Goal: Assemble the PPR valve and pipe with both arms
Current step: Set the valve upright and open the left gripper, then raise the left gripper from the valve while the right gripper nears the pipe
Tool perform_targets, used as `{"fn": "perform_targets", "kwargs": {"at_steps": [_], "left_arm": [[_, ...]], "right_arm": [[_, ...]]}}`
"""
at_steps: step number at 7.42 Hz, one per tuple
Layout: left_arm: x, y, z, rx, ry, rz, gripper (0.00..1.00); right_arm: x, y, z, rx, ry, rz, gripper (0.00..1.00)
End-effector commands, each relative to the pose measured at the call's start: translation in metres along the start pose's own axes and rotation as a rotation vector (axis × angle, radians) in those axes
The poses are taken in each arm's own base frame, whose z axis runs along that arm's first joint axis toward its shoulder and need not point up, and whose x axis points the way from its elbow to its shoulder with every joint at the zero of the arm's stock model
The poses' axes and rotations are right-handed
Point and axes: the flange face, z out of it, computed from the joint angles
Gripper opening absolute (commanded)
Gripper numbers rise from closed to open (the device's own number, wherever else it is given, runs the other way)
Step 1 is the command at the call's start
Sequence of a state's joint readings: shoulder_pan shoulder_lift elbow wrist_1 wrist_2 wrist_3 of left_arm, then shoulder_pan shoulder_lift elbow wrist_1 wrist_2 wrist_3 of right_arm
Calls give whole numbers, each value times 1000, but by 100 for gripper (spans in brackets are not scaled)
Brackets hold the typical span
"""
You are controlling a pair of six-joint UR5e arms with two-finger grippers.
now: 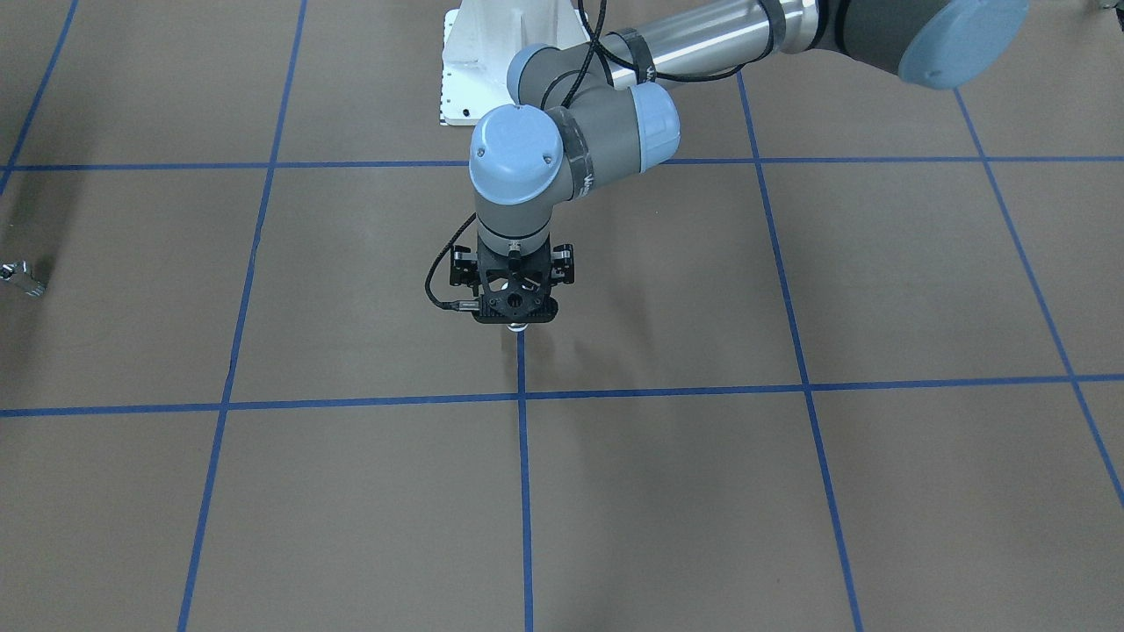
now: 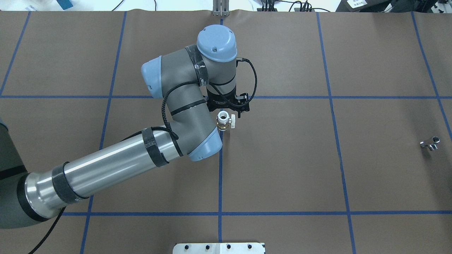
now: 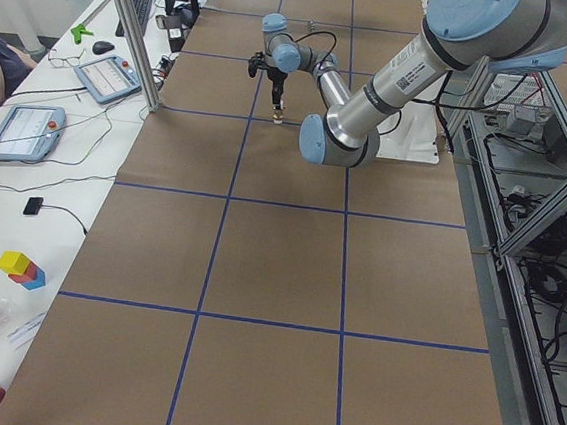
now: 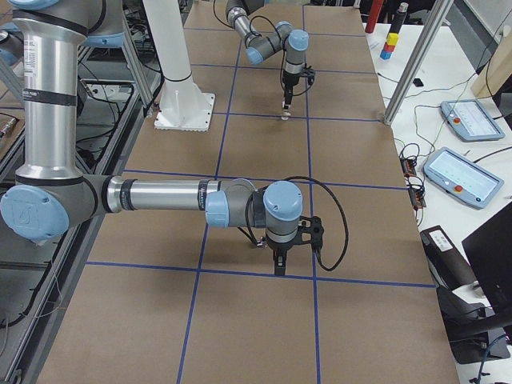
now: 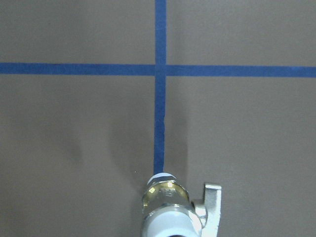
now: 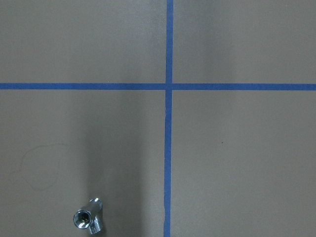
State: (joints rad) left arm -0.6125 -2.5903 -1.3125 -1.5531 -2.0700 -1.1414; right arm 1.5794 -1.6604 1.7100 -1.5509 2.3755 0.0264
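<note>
Two left fingers (image 3: 277, 93) are open above PPR valve (image 2: 223, 120); right fingers (image 4: 279, 264) gap: cannot tell; pipe (image 2: 430, 143) lies apart.

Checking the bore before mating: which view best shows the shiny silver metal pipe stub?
Right wrist-mounted: the shiny silver metal pipe stub lies close, its dark round opening facing the camera. Overhead and front-facing show it tiny; neither side view resolves it.

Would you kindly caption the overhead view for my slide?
Left hand is open above the PPR valve at centre; pipe lies far right.
</note>
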Motion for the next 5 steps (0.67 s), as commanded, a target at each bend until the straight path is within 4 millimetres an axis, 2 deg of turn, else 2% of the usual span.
{"fn": "perform_targets", "kwargs": {"at_steps": [1,2,4,5], "left_arm": [[-44,6,-59,47,37,-11,100],[-94,9,-67,69,38,-28,100],[-176,0,-96,100,19,19,100],[-210,-8,-120,86,19,27,100]], "right_arm": [[-22,-27,-10,23,3,-54,99],[-46,-52,-22,39,23,-78,99],[-54,-46,-8,25,5,-9,99],[-73,-46,-6,68,-17,-73,99]]}}
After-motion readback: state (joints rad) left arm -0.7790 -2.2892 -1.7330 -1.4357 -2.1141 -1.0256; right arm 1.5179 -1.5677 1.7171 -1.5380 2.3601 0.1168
